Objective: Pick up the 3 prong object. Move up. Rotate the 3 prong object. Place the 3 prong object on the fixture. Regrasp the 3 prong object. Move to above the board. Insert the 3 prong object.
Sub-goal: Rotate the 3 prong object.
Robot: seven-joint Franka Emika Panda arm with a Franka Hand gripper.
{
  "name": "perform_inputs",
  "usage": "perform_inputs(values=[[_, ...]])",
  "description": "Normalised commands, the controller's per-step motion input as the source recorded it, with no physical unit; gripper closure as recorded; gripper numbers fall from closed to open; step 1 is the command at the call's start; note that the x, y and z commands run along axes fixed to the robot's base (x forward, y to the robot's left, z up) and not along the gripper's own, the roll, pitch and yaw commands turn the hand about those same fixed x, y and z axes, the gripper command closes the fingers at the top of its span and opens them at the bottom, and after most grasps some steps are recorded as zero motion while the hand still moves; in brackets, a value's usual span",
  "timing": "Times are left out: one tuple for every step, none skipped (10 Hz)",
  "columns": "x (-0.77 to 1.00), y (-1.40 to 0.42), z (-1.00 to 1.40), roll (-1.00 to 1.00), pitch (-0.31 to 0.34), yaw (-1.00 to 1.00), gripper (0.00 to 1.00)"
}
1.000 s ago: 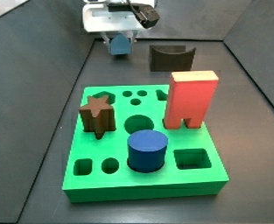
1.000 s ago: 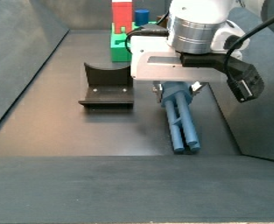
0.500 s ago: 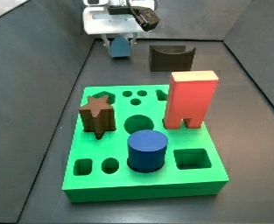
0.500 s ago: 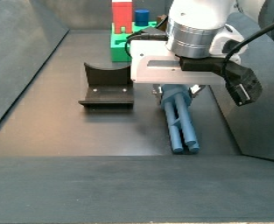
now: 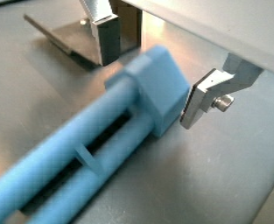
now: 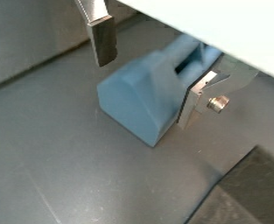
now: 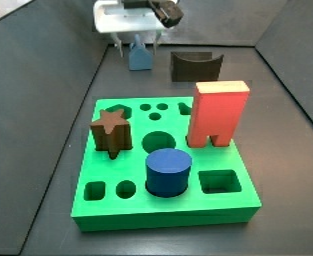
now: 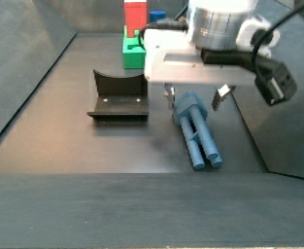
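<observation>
Far left in a side view: the fixture [image 8: 117, 94], dark, on the grey floor [image 8: 63, 146], notch facing up, apart from everything else. Just right of it, the 3 prong object [image 8: 201, 134], grey-blue, lying flat on the floor with its length running toward the camera. Directly over its far end, the gripper [image 8: 193, 94], silver fingers [image 8: 219, 93] hanging down on either side of the piece. Jaws spread, straddling the piece; in both wrist views a gap visible between the dark-padded finger [image 5: 102, 37] and the blue plastic, while the other finger [image 6: 201, 96] sits very close against the piece's side, contact not certain. Same piece in a wrist view [image 5: 98, 144]: parallel prongs stretching away from a blocky end between the open plates. Behind the gripper, a corner of the board [image 8: 132, 53] with the red block [image 8: 136, 17] on it. From the opposite side view, left to right on the green board [image 7: 119, 214]: brown star peg [image 7: 111, 132], dark blue cylinder [image 7: 167, 172], red block [image 7: 218, 113]. Beyond the board, the gripper [image 7: 140, 42] above the piece's end [image 7: 141, 57], with the fixture [image 7: 196, 66] to its right.
</observation>
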Motion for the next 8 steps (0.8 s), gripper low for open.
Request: perform_inputs(values=[[-0.02,0.00,1.00,-0.10,0.054,0.01,0.00],[-0.02,0.00,1.00,-0.14,0.048,0.00,0.00],[-0.03,0.00,1.00,-0.16,0.042,0.00,0.00],[-0.04,0.00,1.00,-0.19,0.035,-0.01,0.00],[-0.04,0.00,0.94,-0.20,0.029,-0.02,0.00],[-0.04,0.00,0.83,-0.22,0.022,-0.02,0.00],[0.00,0.00,0.00,0.00,0.000,1.00,0.00],[-0.01,-0.01,-0.13,0.00,0.000,1.00,0.00]])
